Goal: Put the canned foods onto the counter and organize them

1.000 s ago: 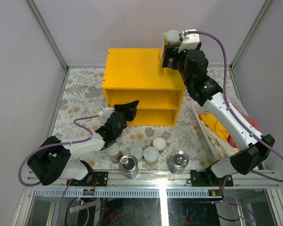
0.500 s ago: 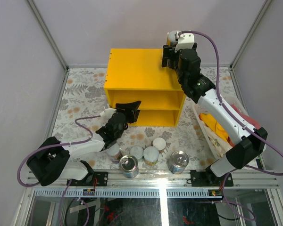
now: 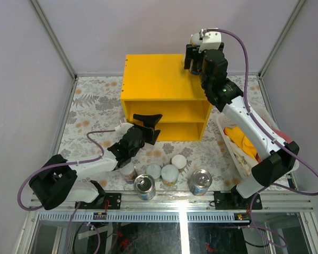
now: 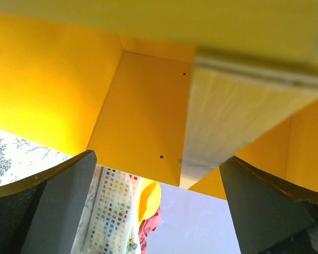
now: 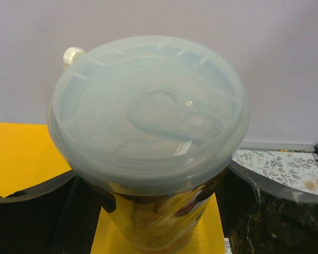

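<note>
A white-lidded tall can is seen gripped in the right gripper, a dark finger pressed to each side of its body. It is held over the back right corner of the counter, on the flat yellow top. Its long axis is upright, with the lid turned toward the wrist camera. Whether its base already rests on the counter top cannot be told, since the base is hidden. The counter's right and back edges lie just beside the can, so little margin is judged to be left on those two sides. The rest of the counter top, toward its left and front, is bare and offers open room for a row. The left gripper is held wide open with nothing between its fingers. It is placed just in front of the counter and faces the open front compartments, whose dividing shelf edge fills its wrist view. The six remaining cans are clustered on the table in front of the counter, near the arm bases. They stand upright and are judged to be nearer the left arm than the right.
</note>
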